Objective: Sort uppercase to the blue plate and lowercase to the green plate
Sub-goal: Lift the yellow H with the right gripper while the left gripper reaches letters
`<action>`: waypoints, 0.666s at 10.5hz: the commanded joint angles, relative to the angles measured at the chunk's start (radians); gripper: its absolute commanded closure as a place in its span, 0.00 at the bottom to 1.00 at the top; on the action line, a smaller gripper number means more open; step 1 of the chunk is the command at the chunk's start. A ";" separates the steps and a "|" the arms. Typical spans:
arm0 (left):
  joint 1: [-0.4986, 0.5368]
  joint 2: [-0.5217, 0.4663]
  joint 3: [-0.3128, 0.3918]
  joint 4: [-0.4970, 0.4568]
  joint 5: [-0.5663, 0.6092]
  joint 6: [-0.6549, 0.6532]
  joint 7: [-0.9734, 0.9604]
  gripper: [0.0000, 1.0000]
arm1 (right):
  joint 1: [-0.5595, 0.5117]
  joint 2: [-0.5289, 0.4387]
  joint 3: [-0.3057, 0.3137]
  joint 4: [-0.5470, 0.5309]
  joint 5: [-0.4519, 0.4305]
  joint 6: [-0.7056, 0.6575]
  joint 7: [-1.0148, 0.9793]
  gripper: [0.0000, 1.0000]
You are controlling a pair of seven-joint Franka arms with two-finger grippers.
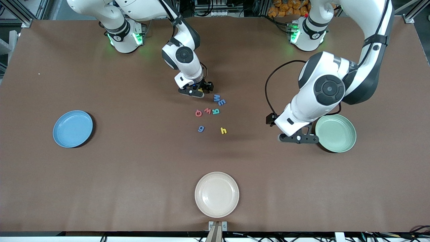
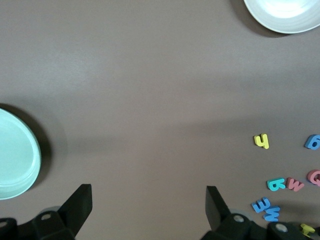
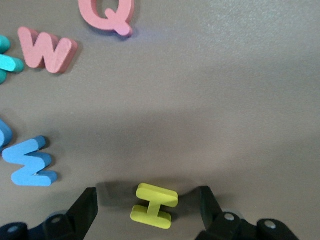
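My right gripper [image 1: 198, 90] is low at the table, open, its fingers on either side of the yellow H [image 3: 155, 206] without touching it. Close by lie the blue M [image 1: 216, 97], the blue three-pronged m [image 1: 221, 102], the red Q [image 1: 198, 113], the red w [image 1: 207, 111] and the teal R [image 1: 216, 111]. The blue g [image 1: 201, 128] and yellow h [image 1: 223, 130] lie nearer the front camera. My left gripper [image 1: 298, 137] is open and empty, above the table beside the green plate [image 1: 336, 132]. The blue plate [image 1: 73, 128] is empty at the right arm's end.
An empty cream plate [image 1: 216, 194] sits near the table's front edge, in line with the letters. The left wrist view shows the green plate's rim [image 2: 15, 152], the cream plate [image 2: 285, 12] and bare brown table between the open fingers.
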 commanded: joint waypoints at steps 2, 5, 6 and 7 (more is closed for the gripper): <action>-0.014 0.045 0.003 0.036 0.013 0.037 -0.025 0.00 | 0.007 -0.003 0.001 -0.018 -0.023 0.019 0.034 0.17; -0.080 0.123 0.009 0.088 0.020 0.072 -0.076 0.00 | 0.008 -0.004 0.001 -0.018 -0.023 0.018 0.034 0.27; -0.108 0.147 0.017 0.097 0.022 0.096 -0.110 0.00 | 0.008 -0.004 0.001 -0.020 -0.023 0.018 0.034 0.28; -0.123 0.165 0.019 0.100 0.022 0.118 -0.130 0.00 | 0.013 -0.004 0.004 -0.021 -0.023 0.018 0.032 0.28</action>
